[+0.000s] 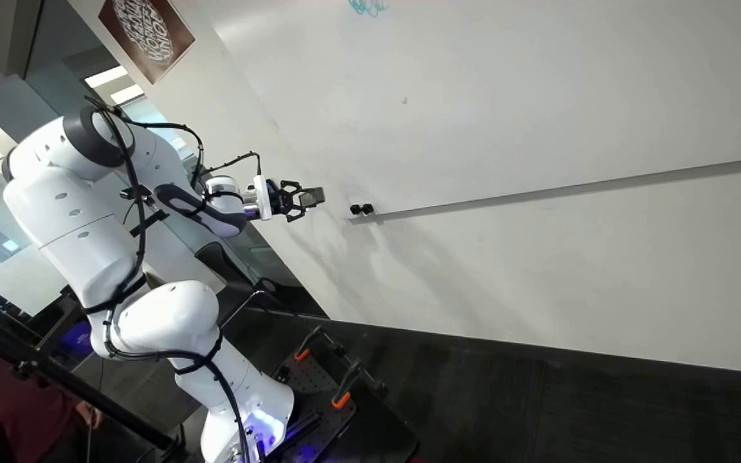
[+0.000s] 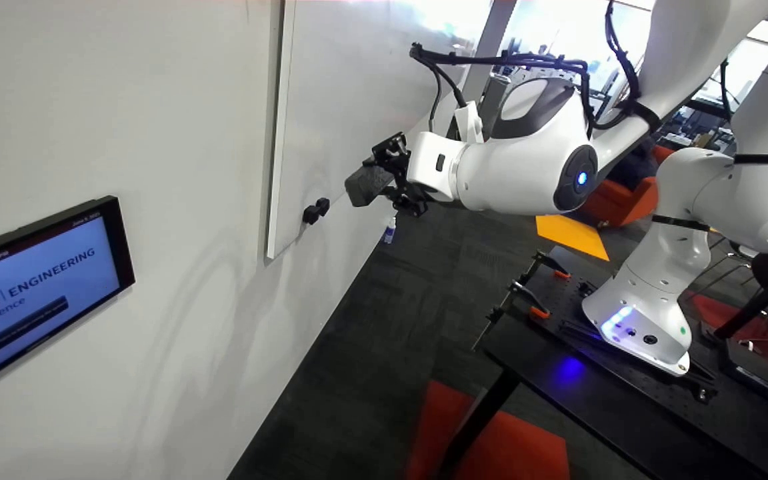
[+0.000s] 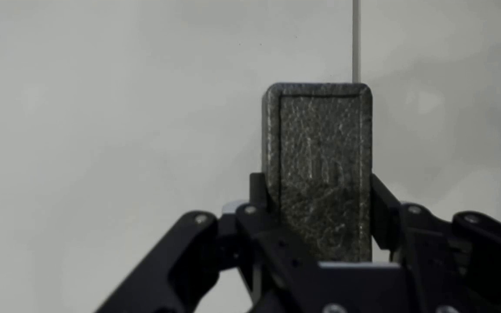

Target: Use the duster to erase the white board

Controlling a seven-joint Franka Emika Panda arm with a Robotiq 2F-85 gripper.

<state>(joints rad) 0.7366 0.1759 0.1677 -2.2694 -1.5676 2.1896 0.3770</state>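
The white board [image 1: 505, 96] is a large white panel on the wall. A small teal scribble [image 1: 368, 7] shows near the upper edge of an exterior view. A thin grey strip [image 1: 563, 190] runs along the board's lower edge. The board also shows in an exterior view [image 2: 337, 80] and the wrist view [image 3: 124, 108]. My gripper [image 3: 319, 187] is shut on the sides of the dark grey felt duster [image 3: 318, 134], which sticks out ahead of the fingers. In both exterior views the duster [image 1: 311, 197] [image 2: 365, 185] is held in front of the board's lower corner, apparently off its surface.
Two small black blocks [image 1: 361, 209] sit at the board's lower corner, close to the duster. A wall screen [image 2: 44, 293] hangs beyond the board's edge. The arm stands on a black table [image 2: 571, 393] with clamps. A spray bottle [image 2: 389, 231] stands by the wall.
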